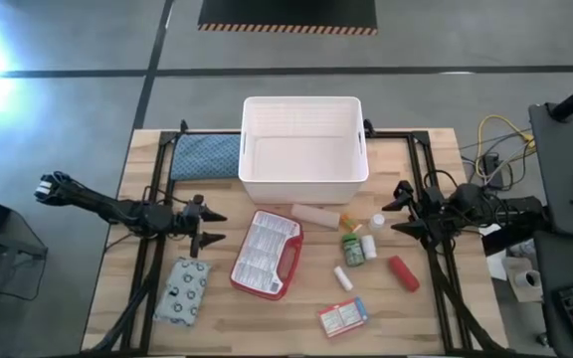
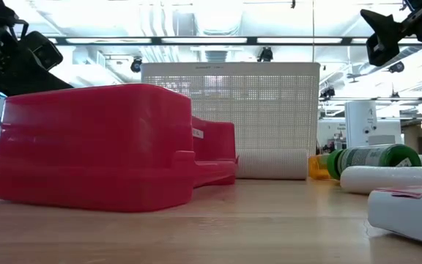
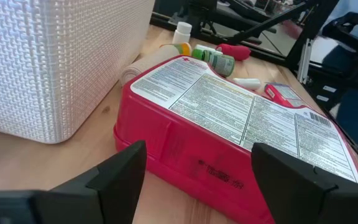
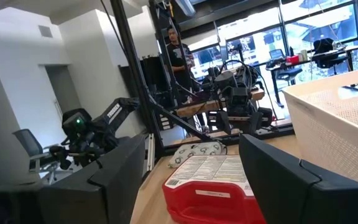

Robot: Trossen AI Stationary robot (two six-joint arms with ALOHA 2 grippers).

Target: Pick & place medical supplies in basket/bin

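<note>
Nothing is in the white slotted plastic tub (image 1: 303,139) at the far middle of the wooden surface (image 1: 267,333), so the task looks to be at its first pick. The left pincer (image 1: 210,227) hangs released just left of the flat red-edged case with the printed white label (image 1: 267,255), which lies near the tub. The right pincer (image 1: 399,208), also released, waits at the right, by the green bottle (image 1: 352,249) and red cylinder (image 1: 402,272). Next, the left pincer likely must close on the case's edge.

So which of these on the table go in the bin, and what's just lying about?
For the bin:
red case
patterned pouch
red cylinder
green bottle
white tube
small box

Lying about:
blue quilted pad
</note>
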